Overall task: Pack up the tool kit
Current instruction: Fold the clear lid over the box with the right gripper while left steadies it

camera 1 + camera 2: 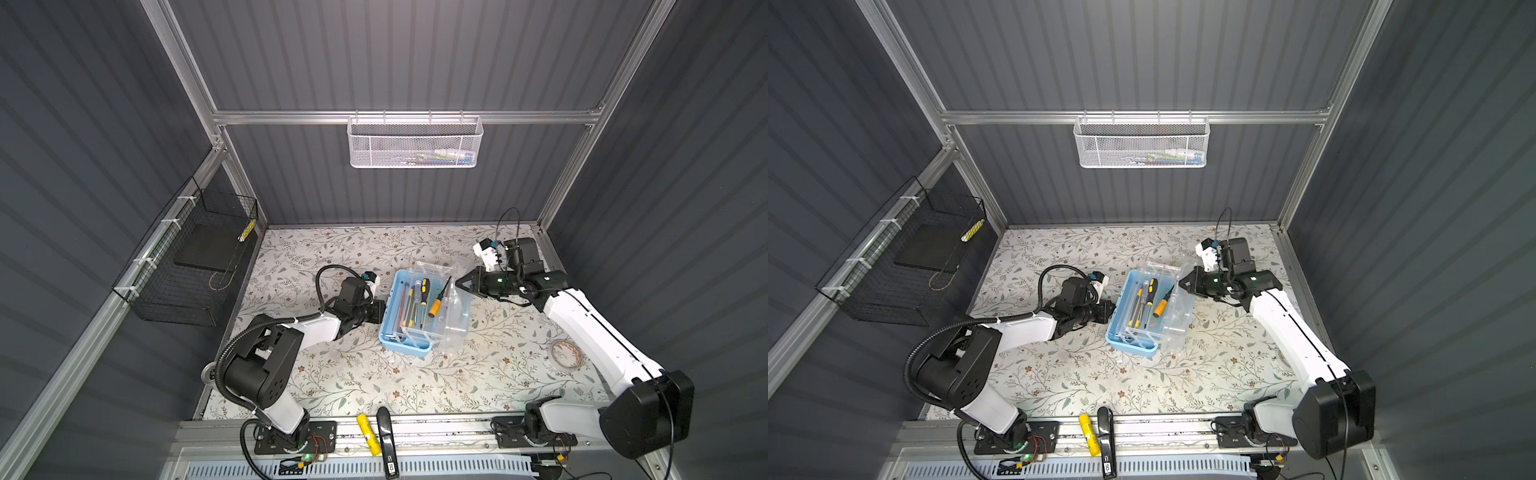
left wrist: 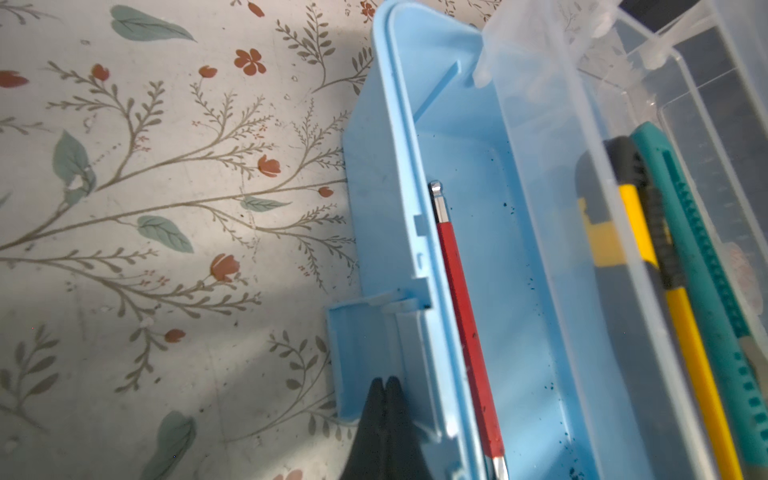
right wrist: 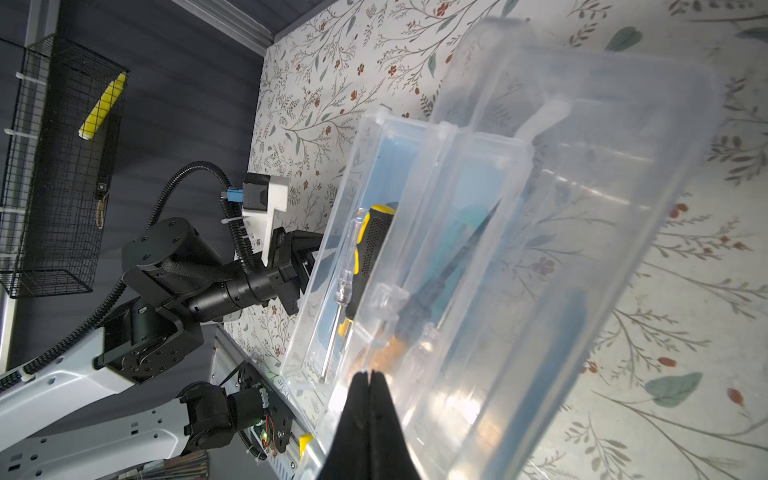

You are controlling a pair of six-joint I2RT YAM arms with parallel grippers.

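Jaws together, the left gripper [image 2: 384,380] apparently braced the small light-blue plastic case [image 2: 370,187] from one side so the right gripper [image 3: 369,374], likewise closed, could push the clear plastic lid [image 3: 582,187] down.

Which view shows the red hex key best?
Left wrist: the red hex key is close and sharp along the blue case wall. In both top views it is a thin red line; the right wrist view hides it.
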